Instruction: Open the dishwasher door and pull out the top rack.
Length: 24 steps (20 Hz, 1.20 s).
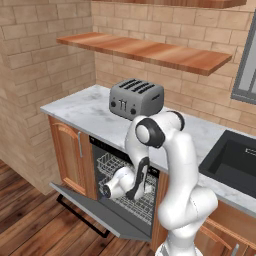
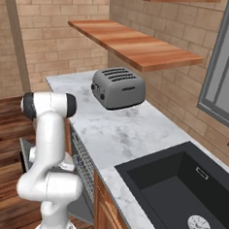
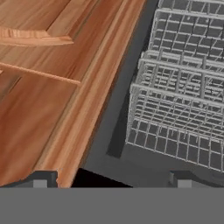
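Observation:
The dishwasher door [image 1: 92,207] hangs open, tilted down toward the floor, with its black bar handle [image 1: 82,216] at the outer edge. The top rack [image 1: 111,163], a silver wire basket, sits inside the opening under the counter. A second wire basket [image 1: 145,204] lies lower, above the door. My gripper [image 1: 105,191] hovers in front of the opening between the two baskets, pointing into the dishwasher. In the hand view my gripper [image 3: 111,181] is open, its fingertips [image 3: 41,180] wide apart with nothing between them. Wire baskets [image 3: 179,109] fill the right half there; I cannot tell which is which.
A wooden cabinet door [image 1: 67,155] stands left of the dishwasher and shows close by in the hand view [image 3: 39,96]. On the marble counter [image 1: 80,112] sits a grey toaster [image 1: 136,98]. A black sink [image 1: 232,162] lies to the right, and wooden floor [image 1: 30,225] spreads below.

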### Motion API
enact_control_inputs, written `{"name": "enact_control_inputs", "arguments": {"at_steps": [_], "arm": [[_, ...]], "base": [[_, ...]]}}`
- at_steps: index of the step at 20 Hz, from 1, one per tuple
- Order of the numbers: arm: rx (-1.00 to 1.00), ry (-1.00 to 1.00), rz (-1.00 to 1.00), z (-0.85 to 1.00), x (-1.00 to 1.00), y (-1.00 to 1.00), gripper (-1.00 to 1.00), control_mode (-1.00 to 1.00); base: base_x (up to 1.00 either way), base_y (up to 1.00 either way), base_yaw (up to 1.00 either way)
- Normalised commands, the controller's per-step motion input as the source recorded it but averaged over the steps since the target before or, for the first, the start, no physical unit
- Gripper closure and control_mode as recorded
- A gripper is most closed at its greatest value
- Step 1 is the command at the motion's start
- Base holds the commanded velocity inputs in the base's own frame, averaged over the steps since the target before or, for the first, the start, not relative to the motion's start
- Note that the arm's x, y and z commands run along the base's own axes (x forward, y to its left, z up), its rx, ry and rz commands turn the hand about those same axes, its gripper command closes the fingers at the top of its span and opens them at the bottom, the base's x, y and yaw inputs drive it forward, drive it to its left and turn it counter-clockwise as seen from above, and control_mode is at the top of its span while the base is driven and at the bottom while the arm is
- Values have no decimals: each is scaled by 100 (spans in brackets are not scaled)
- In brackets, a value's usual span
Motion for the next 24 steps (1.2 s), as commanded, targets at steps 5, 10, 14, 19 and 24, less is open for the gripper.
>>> {"name": "enact_control_inputs", "arguments": {"at_steps": [5,10,14,19,24], "arm": [[17,-16,-11,-9,49,0,-100,-100],[15,-17,-10,-2,32,0,-100,-100],[14,-18,-9,-17,17,0,-100,-100],[16,-11,-9,-52,37,-11,-100,-100],[19,-12,-7,-53,37,-29,-100,-100]], "base": [[0,0,0],[0,0,0],[0,0,0],[0,0,0],[0,0,0]]}}
